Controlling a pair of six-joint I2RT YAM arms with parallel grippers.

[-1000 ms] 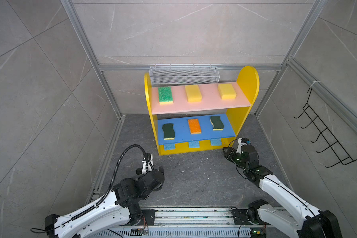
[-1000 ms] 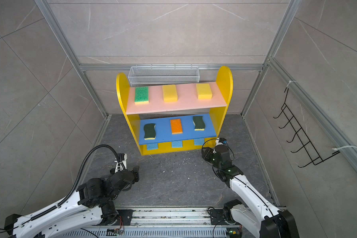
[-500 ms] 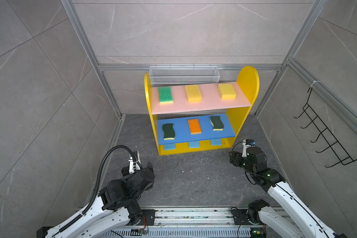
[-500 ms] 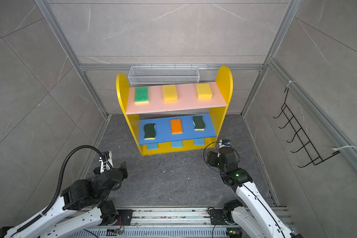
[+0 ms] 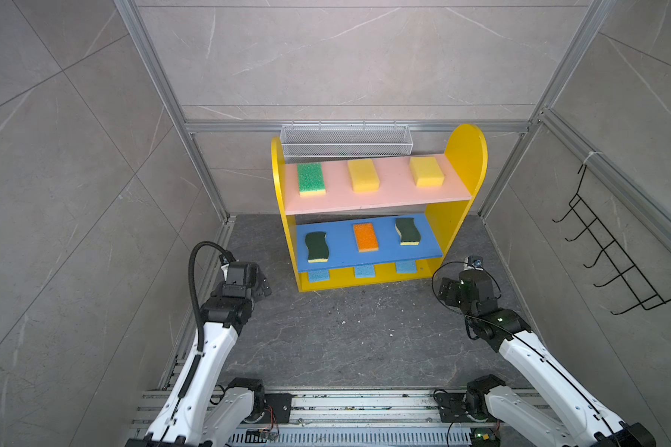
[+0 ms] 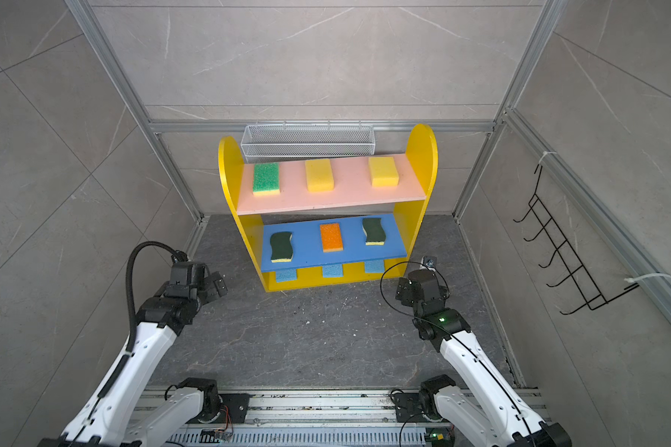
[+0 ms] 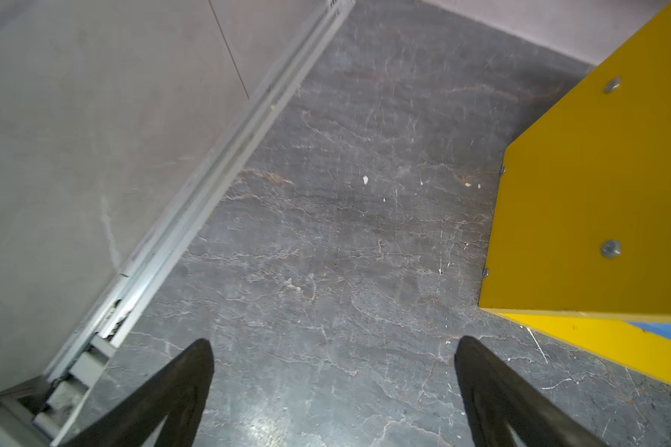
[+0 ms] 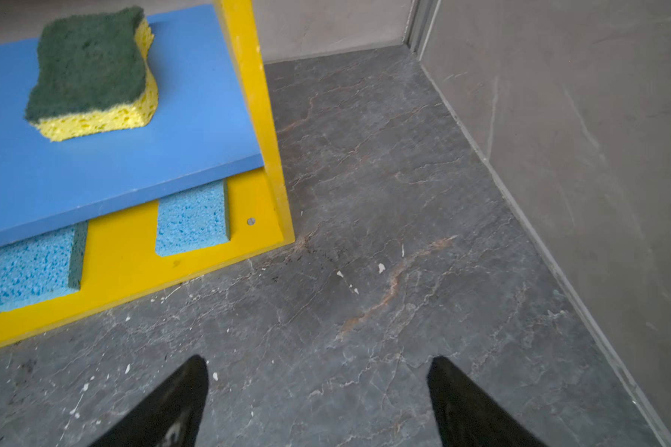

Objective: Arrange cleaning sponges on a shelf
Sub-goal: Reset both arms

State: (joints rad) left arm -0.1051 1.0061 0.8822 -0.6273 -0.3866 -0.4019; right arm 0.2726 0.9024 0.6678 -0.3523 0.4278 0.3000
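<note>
My left gripper is spread wide and empty over bare floor. My right gripper is also parted and holds nothing. Ahead and inward of both stands the shelf. It carries all nine cleaning sponges: three on the pink board, three on the blue board, three on the yellow base. I judge the arranging finished. Outward, a wall hems each arm close. Free room lies between them.
</note>
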